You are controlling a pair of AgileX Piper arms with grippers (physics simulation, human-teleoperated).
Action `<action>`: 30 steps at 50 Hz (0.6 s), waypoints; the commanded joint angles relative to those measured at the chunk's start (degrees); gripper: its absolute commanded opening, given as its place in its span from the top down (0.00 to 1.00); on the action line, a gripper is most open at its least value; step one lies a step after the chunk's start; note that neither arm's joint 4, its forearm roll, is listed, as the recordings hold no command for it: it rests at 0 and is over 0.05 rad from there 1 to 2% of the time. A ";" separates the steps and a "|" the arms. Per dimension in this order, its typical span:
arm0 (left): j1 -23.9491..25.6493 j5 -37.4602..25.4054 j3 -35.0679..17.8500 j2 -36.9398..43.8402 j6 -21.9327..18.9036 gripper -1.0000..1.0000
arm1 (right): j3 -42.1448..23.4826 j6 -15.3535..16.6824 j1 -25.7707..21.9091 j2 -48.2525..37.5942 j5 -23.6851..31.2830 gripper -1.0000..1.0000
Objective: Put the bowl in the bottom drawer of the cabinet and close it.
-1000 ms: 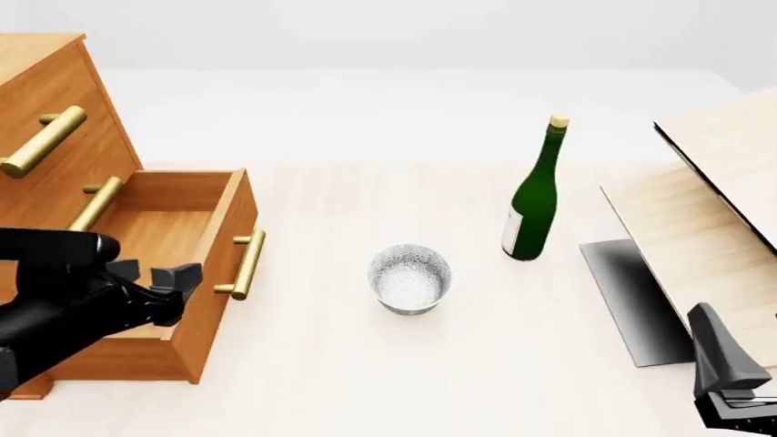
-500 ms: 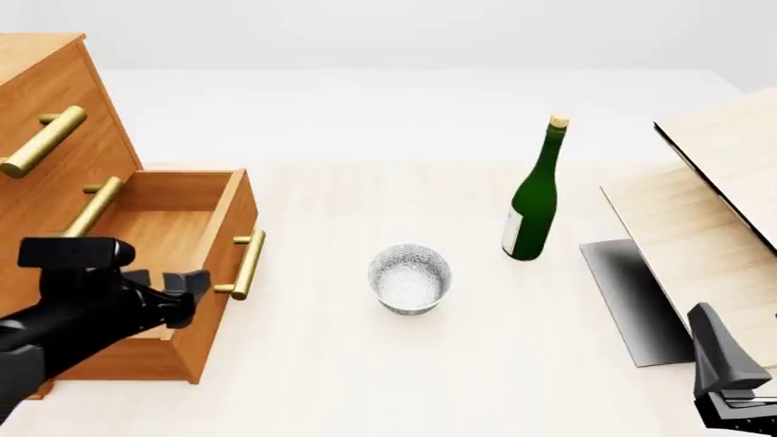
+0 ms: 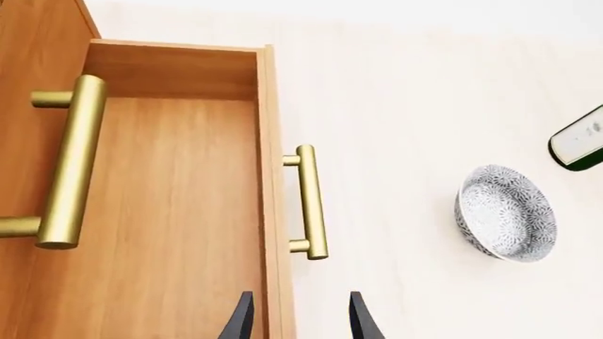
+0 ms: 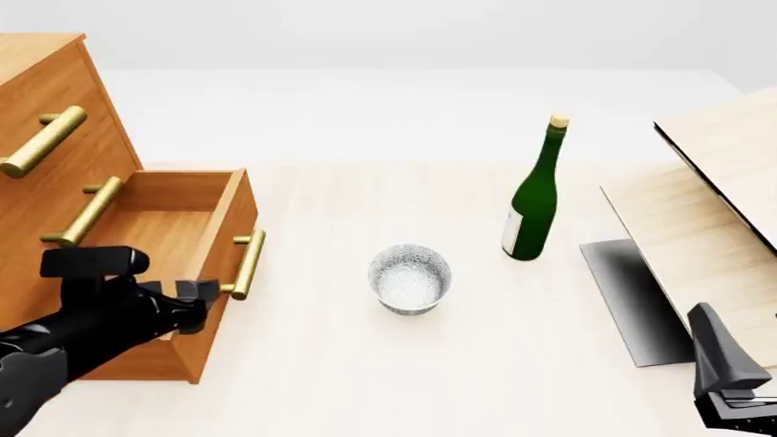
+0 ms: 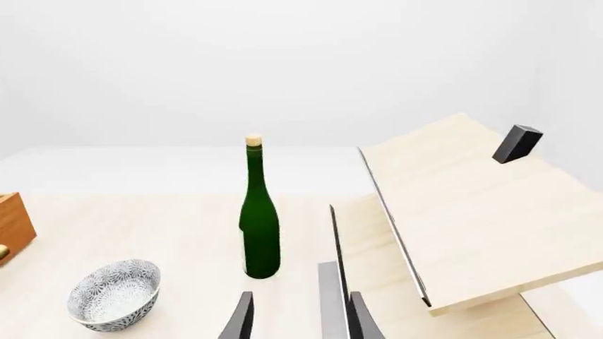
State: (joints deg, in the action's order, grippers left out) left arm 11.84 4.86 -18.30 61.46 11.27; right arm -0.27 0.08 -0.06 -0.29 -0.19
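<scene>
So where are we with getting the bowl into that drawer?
Done: the bottom drawer is pulled open. In hand: nothing; the left gripper hovers open near its front, holding nothing. Left: the bowl sits untouched on the table; it needs grasping, placing inside, then the drawer shut.

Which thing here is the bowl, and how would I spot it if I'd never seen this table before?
Start at the tall wooden cabinet on the left of the table, whose bottom drawer stands pulled out. To the right of that drawer's brass handle, about mid-table, sits the bowl. It is small, round and white-grey with fine speckles, far shorter than the green bottle standing behind it to the right.
</scene>
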 commanded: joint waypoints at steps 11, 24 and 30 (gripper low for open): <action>1.11 4.15 1.31 4.75 3.17 0.00 | 0.02 -0.01 0.01 0.02 0.02 0.00; 2.19 6.37 1.89 7.59 3.76 0.00 | 0.02 -0.01 0.01 0.02 0.02 0.00; 2.96 6.99 1.91 8.61 4.02 0.00 | 0.02 -0.01 0.01 0.02 0.02 0.00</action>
State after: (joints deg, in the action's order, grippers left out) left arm 14.28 10.72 -17.17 67.76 13.91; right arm -0.27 0.08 -0.06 -0.29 -0.19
